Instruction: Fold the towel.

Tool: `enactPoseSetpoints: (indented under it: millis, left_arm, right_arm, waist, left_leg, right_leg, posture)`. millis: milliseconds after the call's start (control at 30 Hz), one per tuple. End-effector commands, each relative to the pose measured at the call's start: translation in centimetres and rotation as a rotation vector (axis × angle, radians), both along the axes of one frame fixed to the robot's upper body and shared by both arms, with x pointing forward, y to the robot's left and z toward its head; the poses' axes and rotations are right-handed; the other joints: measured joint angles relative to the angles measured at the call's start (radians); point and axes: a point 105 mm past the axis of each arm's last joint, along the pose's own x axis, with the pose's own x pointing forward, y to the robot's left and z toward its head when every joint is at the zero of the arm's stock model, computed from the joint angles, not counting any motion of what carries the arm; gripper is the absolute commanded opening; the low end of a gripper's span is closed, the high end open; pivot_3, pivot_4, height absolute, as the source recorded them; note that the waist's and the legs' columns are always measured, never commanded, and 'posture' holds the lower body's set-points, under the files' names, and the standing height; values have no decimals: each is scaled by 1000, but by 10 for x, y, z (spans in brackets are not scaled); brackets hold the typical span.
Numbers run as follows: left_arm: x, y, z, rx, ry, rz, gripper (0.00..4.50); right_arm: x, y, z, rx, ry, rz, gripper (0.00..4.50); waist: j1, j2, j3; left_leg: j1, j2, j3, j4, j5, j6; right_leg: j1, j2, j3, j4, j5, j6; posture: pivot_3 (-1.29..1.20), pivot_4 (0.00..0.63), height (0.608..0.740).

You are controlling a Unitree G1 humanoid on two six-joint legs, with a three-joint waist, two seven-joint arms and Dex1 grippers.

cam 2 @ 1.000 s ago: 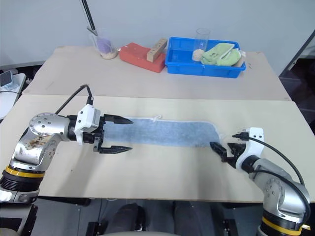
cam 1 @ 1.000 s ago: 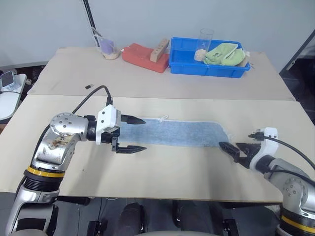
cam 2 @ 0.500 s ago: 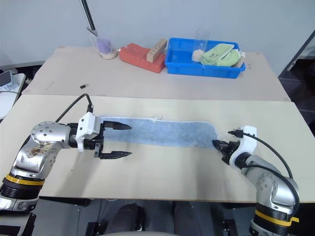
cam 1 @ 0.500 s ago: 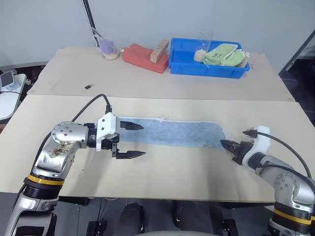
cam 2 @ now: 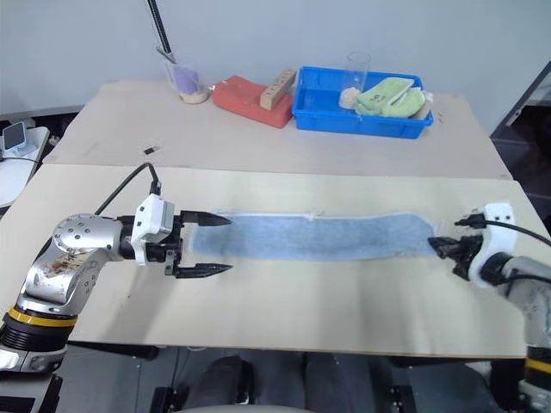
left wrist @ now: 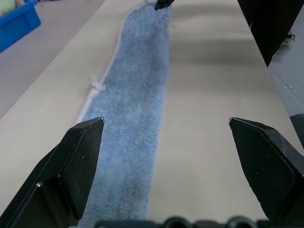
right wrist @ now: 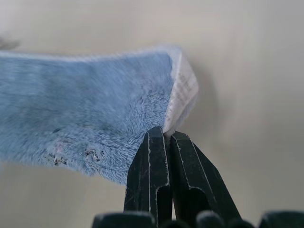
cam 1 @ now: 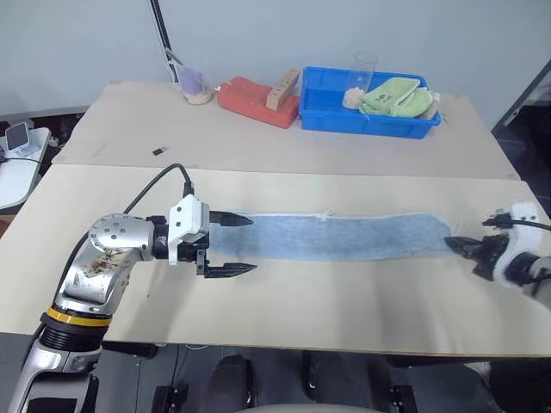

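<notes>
- Since the towel [cam 1: 331,237] lies as a long narrow strip across the middle of the front table [cam 1: 344,310], its long axis runs from centre-left to far right of the head views, and a fold would bring one end along that line toward the other.
- At the right edge of the frame, the right gripper [cam 1: 472,249] sits at the strip's right end; its two black fingers [right wrist: 152,180] are pressed together, pinching the towel's corner, where the whitish edging curls up just above the fingertips.
- At centre-left, the left gripper [cam 1: 231,244] points along the strip toward the other gripper, its fingers spread wide and holding nothing.
- The towel's left end reaches in between those spread fingers: the upper finger [left wrist: 71,171] hangs over the cloth's edge, while the lower one is over bare table. Whether either touches the cloth I cannot tell.
- Each arm is therefore nearest its own end of the strip.
- Judging by this, the left end is not yet gripped, so closing there looks like the next need.
</notes>
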Motion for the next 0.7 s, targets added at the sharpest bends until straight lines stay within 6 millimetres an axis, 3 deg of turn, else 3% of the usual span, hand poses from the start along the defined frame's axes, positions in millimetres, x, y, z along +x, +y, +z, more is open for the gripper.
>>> enactPoseSetpoints:
  millis: [33,167,300,433,667,700]
  left_arm:
    - [0,0,15,-25,-40,-3,4500]
    - [-2,1,18,-23,-44,7,4500]
    - [-5,2,20,-21,-43,20,4500]
    - [-8,1,20,-26,-34,36,4500]
    - [-6,4,17,-44,-16,108,4500]
    - [-5,4,17,-45,-17,118,4500]
  right_arm:
    - [7,60,25,-67,-88,281,75]
    - [11,116,33,-112,-136,464,75]
    - [9,152,26,-104,-119,570,75]
    - [10,177,12,-74,-86,610,75]
    - [14,204,-4,-8,-35,622,75]
    - [16,206,-5,-1,-40,615,373]
  waist:
    - [-8,0,0]
    - [-13,0,0]
    - [5,0,0]
    - [13,0,0]
    - [15,0,0]
    - [14,0,0]
  left_leg:
    - [0,1,0,0,0,0]
    - [0,2,-6,-1,-1,1]
    - [-1,1,-5,-1,-1,1]
    - [-2,0,-5,0,-1,1]
    - [-2,-1,-5,0,0,1]
    - [-2,-1,-5,0,0,1]
  right_leg:
    - [0,1,0,0,0,0]
    - [0,3,1,0,0,0]
    - [-1,2,0,-3,2,-3]
    - [0,-1,1,-6,4,-5]
    - [1,0,0,-6,4,-5]
    - [0,0,0,-6,4,-5]
  posture:
    - [0,150,684]
    - [0,150,684]
    - [0,150,684]
    - [0,150,684]
    - [0,150,684]
    - [0,150,684]
